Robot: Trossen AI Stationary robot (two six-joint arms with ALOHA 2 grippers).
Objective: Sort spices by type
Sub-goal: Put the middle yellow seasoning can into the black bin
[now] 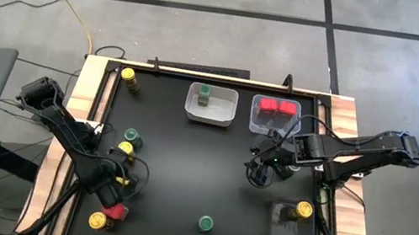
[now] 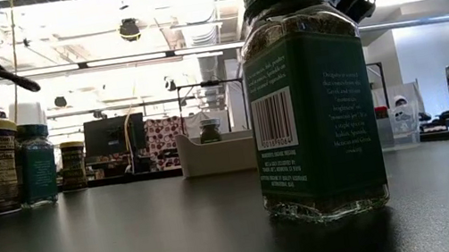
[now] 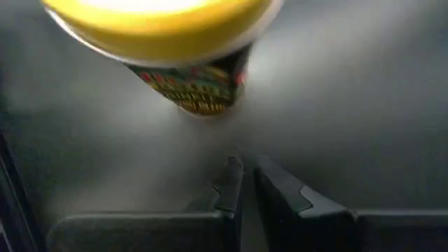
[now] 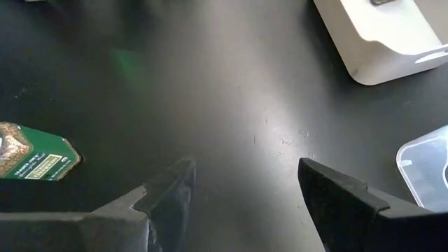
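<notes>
- Left claw (image 3: 241, 183): fingers pressed together, nothing held, low at the surface's (image 1: 183, 173) front-left, just beside a yellow-lidded jar (image 3: 183, 49).
- Right claw (image 4: 245, 185): fingers part open, empty, over bare surface at right-centre, near the bin with 2 red boxes (image 1: 277, 107).
- 1 green-lidded jar (image 1: 205, 94) sits in the white bin (image 1: 210, 116).
- Another green-lidded jar (image 1: 206, 223) stands alone front-centre.
</notes>
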